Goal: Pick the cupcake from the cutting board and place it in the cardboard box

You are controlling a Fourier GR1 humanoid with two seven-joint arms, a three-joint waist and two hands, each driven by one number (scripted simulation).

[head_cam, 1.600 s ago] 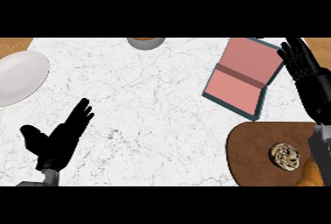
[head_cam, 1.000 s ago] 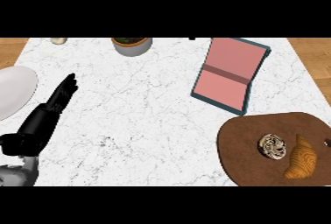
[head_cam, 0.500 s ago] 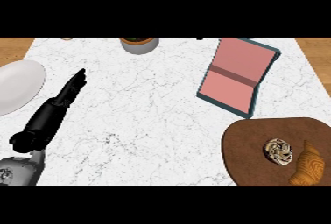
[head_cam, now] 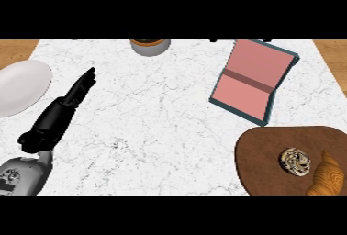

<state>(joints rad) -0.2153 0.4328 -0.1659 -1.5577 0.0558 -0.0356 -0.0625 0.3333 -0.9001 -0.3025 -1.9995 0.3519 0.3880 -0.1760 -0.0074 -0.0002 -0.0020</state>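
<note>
Head view shows the cupcake (head_cam: 296, 161) sitting on the cutting board (head_cam: 264, 156), near that board's middle, seen from straight above as a round, pale, speckled disc. From this angle it has no clear long axis and no readable heading; it looks upright, top toward the camera. Just beside it on the right, nearly touching, lies a golden croissant (head_cam: 327, 176), its long axis running up and down the view, its lower end cut off at the lower edge.

The cutting board is a dark brown rounded slab at the bench's (head_cam: 163, 128) near right corner, running out past the right edge of the view. Just beyond its far edge lies the cardboard box (head_cam: 252, 80), spread open and flat, pink inside with a dark teal rim, a darker fold line crossing its middle. Its long axis tilts from the bench's far right toward the centre; its lower corner comes close to the board, though contact cannot be told.

At the far edge, left of centre, stands a grey cup (head_cam: 150, 46), partly cropped. A white plate (head_cam: 20, 87) overhangs the left edge.

Left hand (head_cam: 64, 108) lies over the bench's left side, well apart from the cupcake, fingers straight and together, pointing toward the far edge and slightly right, holding nothing. Its grey forearm enters at the near left corner. Right hand shows nowhere.
</note>
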